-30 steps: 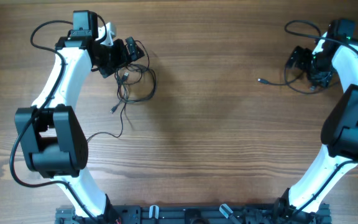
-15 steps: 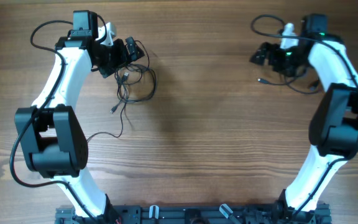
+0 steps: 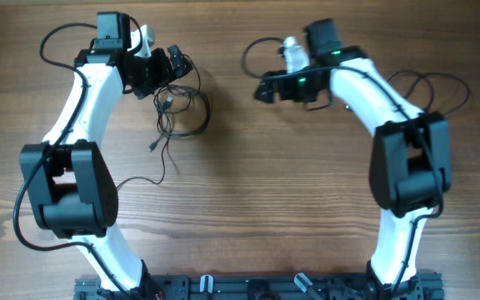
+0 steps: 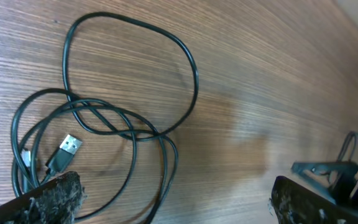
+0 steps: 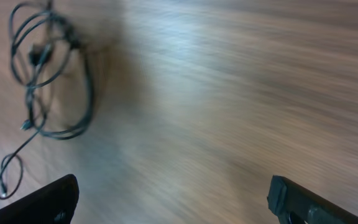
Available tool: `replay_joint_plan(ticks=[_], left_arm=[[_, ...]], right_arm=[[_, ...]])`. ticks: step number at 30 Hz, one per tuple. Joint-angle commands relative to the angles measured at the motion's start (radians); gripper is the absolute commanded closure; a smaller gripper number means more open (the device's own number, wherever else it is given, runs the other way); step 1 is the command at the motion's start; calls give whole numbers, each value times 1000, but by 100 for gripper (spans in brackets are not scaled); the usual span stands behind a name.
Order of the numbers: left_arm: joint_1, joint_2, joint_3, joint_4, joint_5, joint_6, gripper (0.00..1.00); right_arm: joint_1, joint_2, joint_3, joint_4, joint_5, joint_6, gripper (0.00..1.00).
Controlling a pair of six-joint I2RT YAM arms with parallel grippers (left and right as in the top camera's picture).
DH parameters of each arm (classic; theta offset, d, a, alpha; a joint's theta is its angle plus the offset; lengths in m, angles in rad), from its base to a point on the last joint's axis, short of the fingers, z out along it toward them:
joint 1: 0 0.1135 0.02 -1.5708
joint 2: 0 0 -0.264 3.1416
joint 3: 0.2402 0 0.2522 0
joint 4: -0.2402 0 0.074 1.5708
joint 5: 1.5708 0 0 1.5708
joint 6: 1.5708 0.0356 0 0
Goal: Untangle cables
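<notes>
Plainly, the cables (image 3: pixel 170 107) lie knotted at the table's (image 3: pixel 290 183) ten o'clock, long tail trailing toward six. The left gripper (image 3: pixel 173 77) — jaws spread, holding nothing — hovers at the knot's twelve (clearly the nearer); the right gripper (image 3: pixel 259 86), likewise agape and empty, stands well apart at its three.

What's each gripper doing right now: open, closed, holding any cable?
Left gripper: open, holding nothing; the cables lie just below it.
Right gripper: open, holding nothing.
</notes>
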Motion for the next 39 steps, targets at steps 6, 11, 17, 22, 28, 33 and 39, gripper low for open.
replay_joint_plan(ticks=[6, 11, 17, 22, 28, 33, 39], left_arm=[[9, 9, 9, -77, -359, -56, 53], [9, 9, 9, -129, -402, -55, 8], [9, 10, 8, -103, -398, -56, 0], [7, 11, -32, -47, -399, -55, 59], [7, 11, -113, 70, -399, -55, 96], [7, 15, -145, 155, -402, -47, 86], [7, 33, -183, 279, -421, -48, 70]], right_arm=[[185, 23, -5, 79, 107, 71, 0], [251, 23, -5, 123, 219, 116, 0], [287, 23, -5, 174, 244, 112, 0], [286, 23, -5, 165, 292, 112, 0], [286, 23, -5, 142, 362, 111, 0], [286, 23, -5, 135, 379, 111, 0], [286, 23, -5, 133, 379, 111, 0]])
